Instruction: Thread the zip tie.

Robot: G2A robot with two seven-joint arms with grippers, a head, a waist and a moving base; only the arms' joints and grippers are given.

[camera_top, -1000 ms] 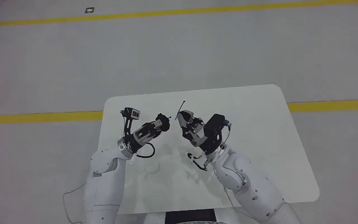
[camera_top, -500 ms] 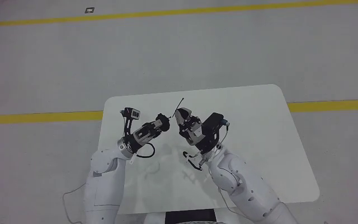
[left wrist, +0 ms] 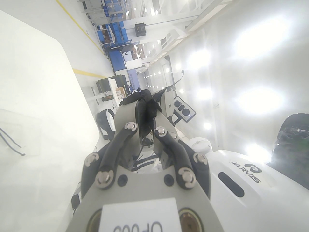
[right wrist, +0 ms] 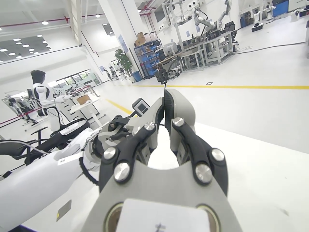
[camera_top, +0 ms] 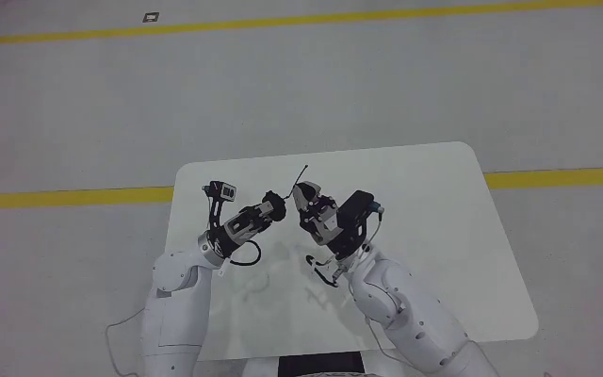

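A thin black zip tie (camera_top: 301, 176) sticks up and away from my right gripper (camera_top: 300, 197), which is shut on its lower part above the middle of the white table (camera_top: 424, 188). In the right wrist view the strap (right wrist: 165, 83) rises from between the closed fingertips of that gripper (right wrist: 164, 98). My left gripper (camera_top: 280, 202) hangs just to the left, almost touching the right one. It is shut on a small black crumpled piece (left wrist: 146, 97) at its fingertips (left wrist: 142, 108); I cannot tell what that piece is.
Two thin dark strands (left wrist: 10, 141) lie on the table near a faint clear sheet. The table's rounded far corner (left wrist: 61, 45) and right edge (camera_top: 509, 245) bound the surface. Yellow floor lines (camera_top: 283, 21) run beyond it.
My right gripper has shifted a little to the left with the zip tie, closing the gap to the left gripper. The left arm has stayed put.
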